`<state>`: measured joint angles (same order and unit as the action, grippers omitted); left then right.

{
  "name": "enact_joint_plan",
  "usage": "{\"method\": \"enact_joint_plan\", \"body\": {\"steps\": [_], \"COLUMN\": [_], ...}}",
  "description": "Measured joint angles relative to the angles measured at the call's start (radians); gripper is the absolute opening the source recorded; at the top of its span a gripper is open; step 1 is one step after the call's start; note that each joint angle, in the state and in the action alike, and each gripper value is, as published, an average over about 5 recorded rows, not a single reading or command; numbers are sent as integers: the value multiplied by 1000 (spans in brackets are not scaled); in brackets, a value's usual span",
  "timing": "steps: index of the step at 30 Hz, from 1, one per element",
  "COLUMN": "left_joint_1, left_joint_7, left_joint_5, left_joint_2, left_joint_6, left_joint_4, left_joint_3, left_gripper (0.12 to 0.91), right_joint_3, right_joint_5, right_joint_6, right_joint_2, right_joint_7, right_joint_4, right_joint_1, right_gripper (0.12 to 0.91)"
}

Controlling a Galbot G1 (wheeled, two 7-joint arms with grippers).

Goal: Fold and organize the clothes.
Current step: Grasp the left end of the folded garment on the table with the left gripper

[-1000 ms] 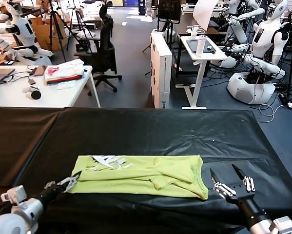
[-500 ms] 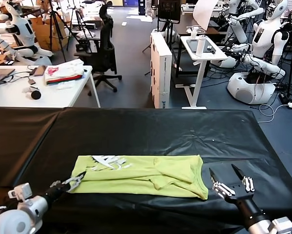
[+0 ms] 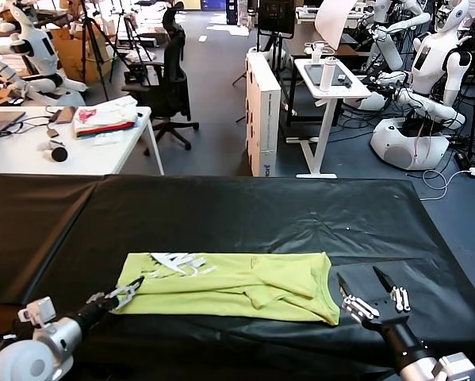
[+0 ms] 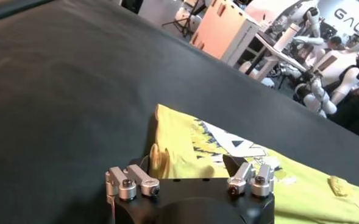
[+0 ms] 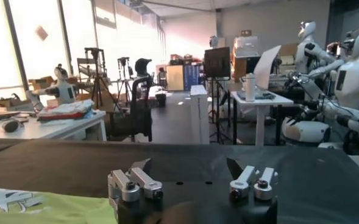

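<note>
Here the T-shirt lies folded flat on the black table. The left gripper straddles its corner, fingers spread. The right gripper waits just beside the other end, fingers released.

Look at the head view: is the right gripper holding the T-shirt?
No. The right gripper stands open beside the T-shirt, over bare black table, with nothing between its fingers.
</note>
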<state>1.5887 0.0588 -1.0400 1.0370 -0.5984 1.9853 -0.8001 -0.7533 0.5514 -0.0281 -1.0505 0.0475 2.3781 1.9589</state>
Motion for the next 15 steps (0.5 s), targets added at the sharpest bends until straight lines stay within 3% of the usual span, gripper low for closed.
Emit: {"method": "enact_joint_plan", "body": {"steps": [4, 12, 15], "left_joint_1": [-3, 1, 2], "left_joint_7": [-2, -5, -8], "left_joint_5": [4, 11, 29], "left_joint_2": [2, 4, 6], "left_joint_6": [3, 13, 30], "left_joint_4": [-6, -6, 1], "left_joint_3": [1, 1, -1], "left_gripper": [745, 304, 193], "right_joint_3": [2, 10, 13], "right_joint_5": [-2, -9, -12], "right_joint_6": [0, 0, 0], "right_joint_2": [-2, -7, -11], "right_joint_7": [0, 1, 2], "right_joint_4": [0, -3, -7], "right_joint_1": [-1, -9, -13], "right_gripper": [907, 907, 907]}}
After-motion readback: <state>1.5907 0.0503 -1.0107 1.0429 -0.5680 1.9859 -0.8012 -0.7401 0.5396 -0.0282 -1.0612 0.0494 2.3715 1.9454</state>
